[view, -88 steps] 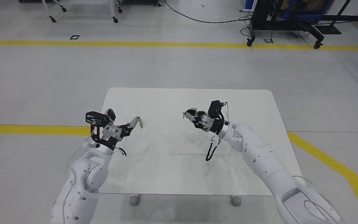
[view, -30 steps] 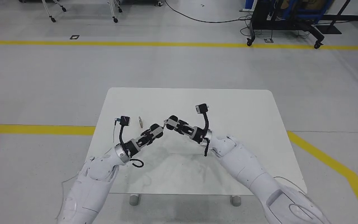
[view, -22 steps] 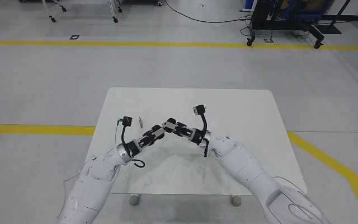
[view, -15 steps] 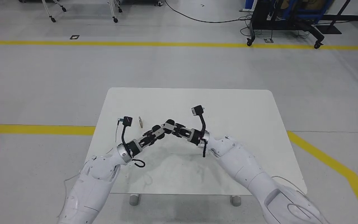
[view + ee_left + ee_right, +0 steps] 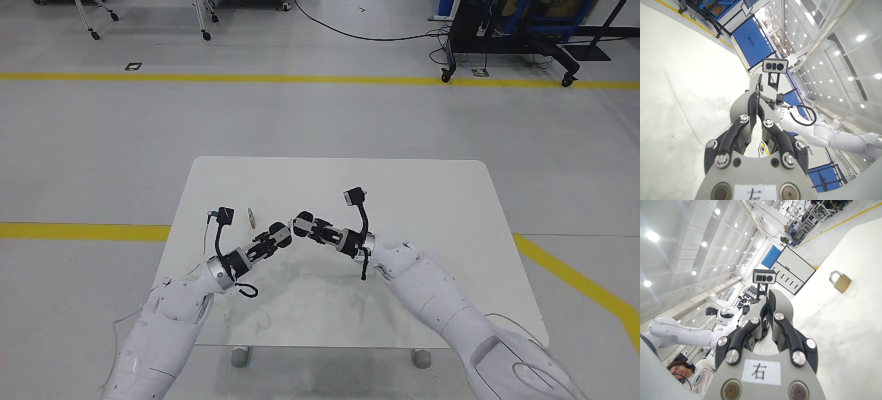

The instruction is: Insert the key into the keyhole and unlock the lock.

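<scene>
The white table point(image 5: 440, 200) carries the work. The left arm point(image 5: 190, 300) and right arm point(image 5: 430, 290) both angle inward over its middle, forearms low, so that the left gripper point(image 5: 281, 236) and right gripper point(image 5: 299, 222) meet tip to tip.

The padlock point(image 5: 840, 282) has a brass body and a silver shackle seated in the body. It stands on the table near the left wrist, clear of both grippers.

The left gripper's pads are pressed narrow on a thin metal piece seen edge-on, taken as the key point(image 5: 757, 90). The right gripper's pads are drawn together; whether they also grip the key cannot be told.
</scene>
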Robot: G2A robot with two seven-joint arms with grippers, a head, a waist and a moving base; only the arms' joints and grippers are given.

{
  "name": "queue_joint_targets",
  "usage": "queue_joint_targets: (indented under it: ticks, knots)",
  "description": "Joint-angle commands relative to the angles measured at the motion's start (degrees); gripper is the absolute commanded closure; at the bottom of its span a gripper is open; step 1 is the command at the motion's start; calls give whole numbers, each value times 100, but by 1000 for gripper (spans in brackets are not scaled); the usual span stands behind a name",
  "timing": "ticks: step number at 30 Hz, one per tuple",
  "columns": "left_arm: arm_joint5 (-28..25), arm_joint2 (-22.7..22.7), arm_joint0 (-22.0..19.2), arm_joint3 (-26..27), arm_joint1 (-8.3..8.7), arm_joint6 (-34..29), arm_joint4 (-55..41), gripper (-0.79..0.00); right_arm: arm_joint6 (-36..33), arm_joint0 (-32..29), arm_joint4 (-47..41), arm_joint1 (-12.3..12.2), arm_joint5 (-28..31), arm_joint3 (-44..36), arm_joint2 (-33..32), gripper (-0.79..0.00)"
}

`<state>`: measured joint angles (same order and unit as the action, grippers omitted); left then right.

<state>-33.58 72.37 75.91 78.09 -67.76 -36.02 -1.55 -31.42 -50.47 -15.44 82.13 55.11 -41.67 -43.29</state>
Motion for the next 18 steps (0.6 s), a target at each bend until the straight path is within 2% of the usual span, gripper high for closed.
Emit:
queue_joint_targets:
  ticks: [1, 7, 18]
  knots:
    - [28, 8, 2, -2, 2, 15, -83, 0, 41, 8, 16, -7, 40, 22, -51, -785]
    - [-54, 96, -22, 76, 42, -217, -217, 0, 106, 16, 57, -22, 69, 52, -121, -785]
    - [-73, 148, 16, 113, 55, -195, -229, 0, 106, 16, 57, -22, 69, 52, -121, -785]
